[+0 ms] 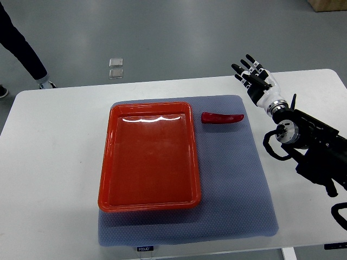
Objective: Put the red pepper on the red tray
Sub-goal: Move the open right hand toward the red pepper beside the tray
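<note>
So here's what you've got on the table right now. The red pepper (222, 117) is lying flat on the blue-grey mat (238, 189), just off the upper right corner of the red tray (149, 157). It's close to the tray's rim but not touching it, and it sits sideways with the fatter end toward the tray and the thin tip pointing away to the right. Nothing is on the tray; you can see the glare from the lights along its far edge.

Your right hand (256, 78) comes in from the right side of the picture, up past the far right corner of the mat, over the white table (54, 162). The fingers are stretched out and spread, pointing up and to the left, and they aren't holding anything. It's near the pepper but clearly apart from it, with the pepper sitting below and left of the palm. The black forearm (312, 146) and its cables trail off toward the right edge.

No left arm shows anywhere.

Off the table, a person's dark trouser leg (21, 46) and shoes are in the top left corner, standing on the grey floor. There are also two small square plates (116, 67) set in the floor just beyond the table's far edge.
</note>
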{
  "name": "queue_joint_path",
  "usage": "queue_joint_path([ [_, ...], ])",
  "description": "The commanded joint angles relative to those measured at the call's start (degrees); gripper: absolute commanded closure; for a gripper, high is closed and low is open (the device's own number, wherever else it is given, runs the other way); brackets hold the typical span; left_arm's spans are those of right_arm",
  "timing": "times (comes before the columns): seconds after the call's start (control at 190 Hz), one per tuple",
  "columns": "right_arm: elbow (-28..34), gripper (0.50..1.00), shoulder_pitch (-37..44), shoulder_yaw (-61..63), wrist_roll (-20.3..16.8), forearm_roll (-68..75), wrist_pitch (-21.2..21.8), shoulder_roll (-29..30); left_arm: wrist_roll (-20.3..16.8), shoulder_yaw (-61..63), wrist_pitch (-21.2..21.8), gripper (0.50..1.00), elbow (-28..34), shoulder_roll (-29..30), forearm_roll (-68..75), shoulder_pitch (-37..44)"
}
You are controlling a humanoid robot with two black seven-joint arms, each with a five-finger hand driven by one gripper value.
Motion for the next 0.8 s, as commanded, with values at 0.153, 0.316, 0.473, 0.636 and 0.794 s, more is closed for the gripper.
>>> queue_joint_path([
  [0.153,0.1,0.585,0.1,0.0,0.0,0.0,-0.1,0.1,0.0,-0.1,0.0,0.5,0.0,0.0,0.0,0.0],
  [0.316,0.1,0.585,0.1,0.0,0.0,0.0,-0.2,0.1,0.0,0.0,0.0,0.5,0.0,0.0,0.1,0.7],
  [0.473,0.1,0.585,0.4,-0.1,0.0,-0.2,-0.4,0.0,0.0,0.3,0.0,0.5,0.0,0.0,0.0,0.6],
  [0.636,0.1,0.585,1.4,-1.4,-0.5,-1.0,-0.3,-0.2,0.0,0.2,0.0,0.5,0.0,0.0,0.1,0.6],
  [0.794,0.1,0.585,2.2,-1.7,-0.6,-1.9,-0.7,-0.7,0.0,-0.2,0.0,0.5,-0.1,0.0,0.1,0.4],
])
